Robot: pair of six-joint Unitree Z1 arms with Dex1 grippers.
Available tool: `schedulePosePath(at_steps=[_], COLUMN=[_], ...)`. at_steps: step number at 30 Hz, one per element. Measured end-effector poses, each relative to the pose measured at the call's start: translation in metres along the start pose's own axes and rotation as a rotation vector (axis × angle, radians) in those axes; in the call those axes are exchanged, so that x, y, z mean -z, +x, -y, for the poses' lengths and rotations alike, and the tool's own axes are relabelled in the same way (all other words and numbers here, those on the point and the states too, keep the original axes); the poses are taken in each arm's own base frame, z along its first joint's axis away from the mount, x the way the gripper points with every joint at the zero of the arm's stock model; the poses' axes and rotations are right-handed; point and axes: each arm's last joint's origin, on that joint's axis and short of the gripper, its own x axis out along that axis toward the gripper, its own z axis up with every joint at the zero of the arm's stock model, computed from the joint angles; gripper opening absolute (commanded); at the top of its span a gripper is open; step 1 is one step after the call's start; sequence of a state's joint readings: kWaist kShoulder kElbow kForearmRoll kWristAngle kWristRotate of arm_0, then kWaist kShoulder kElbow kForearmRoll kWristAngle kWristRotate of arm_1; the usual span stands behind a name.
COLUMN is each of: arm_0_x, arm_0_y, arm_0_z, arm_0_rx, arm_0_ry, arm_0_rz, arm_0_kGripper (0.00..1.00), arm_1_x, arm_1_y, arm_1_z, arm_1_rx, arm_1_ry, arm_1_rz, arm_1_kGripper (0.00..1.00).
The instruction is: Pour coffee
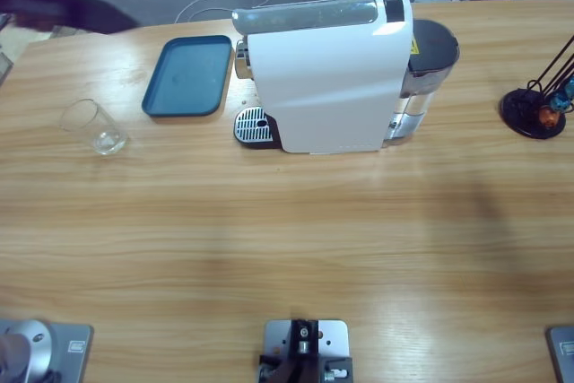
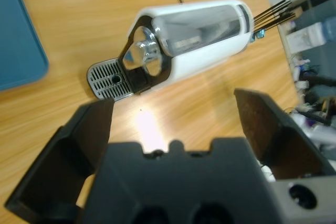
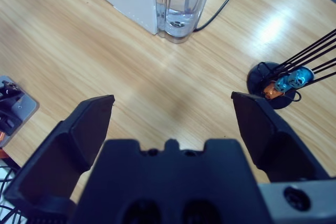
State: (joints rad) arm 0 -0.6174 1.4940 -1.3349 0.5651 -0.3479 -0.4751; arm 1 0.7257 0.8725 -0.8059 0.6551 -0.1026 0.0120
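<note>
Far left of the table [image 1: 269, 239]: clear glass [image 1: 94, 126], upright, alone near the left edge; can't tell if any coffee is in it, none visible anywhere. Next, blue tray [image 1: 188, 75], just beside the white coffee machine [image 1: 327, 78], whose drip grate [image 1: 253, 126] faces the glass side. Far right: black capsule stand [image 1: 535, 109] with blue and orange capsules [image 1: 556, 107], close to the right edge.

High view shows the left pincer, blurred, at the top left corner. Left wrist view: left pincer [image 2: 176, 121] wide, holding nothing, above the table, looking at the machine's spout end, grate and tray corner. Right wrist view: right pincer [image 3: 173, 114] wide, holding nothing, facing the machine's water tank [image 3: 181, 3], cable and capsule stand.

Whole front half of the table is bare wood.
</note>
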Motion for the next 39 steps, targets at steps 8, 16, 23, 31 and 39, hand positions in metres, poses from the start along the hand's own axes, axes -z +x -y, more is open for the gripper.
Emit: schedulePosePath(at_steps=[8,16,23,31,39], arm_0_x=[-0.03,-0.033,-0.035,-0.035,-0.053], arm_0_y=[0.076,0.089,0.089,0.09,0.048], arm_0_z=[-0.025,-0.028,-0.028,-0.028,0.016], arm_0_rx=[0.099,0.132,0.112,0.118,0.199], arm_0_ry=[-0.195,-0.226,-0.217,-0.21,-0.128], arm_0_rz=[-0.102,-0.118,-0.088,-0.074,0.077], arm_0_kGripper=[0.572,0.0,0.0,0.0,0.572], arm_1_x=[0.0,0.0,0.0,0.0,-0.006], arm_1_y=[0.0,0.0,0.0,0.0,-0.009], arm_1_z=[0.0,0.0,0.0,0.0,0.003], arm_1_rx=[0.0,0.0,0.0,0.0,0.045], arm_1_ry=[0.0,0.0,0.0,0.0,0.047], arm_1_rz=[0.0,0.0,0.0,0.0,0.0], arm_1_kGripper=[1.0,1.0,1.0,1.0,1.0])
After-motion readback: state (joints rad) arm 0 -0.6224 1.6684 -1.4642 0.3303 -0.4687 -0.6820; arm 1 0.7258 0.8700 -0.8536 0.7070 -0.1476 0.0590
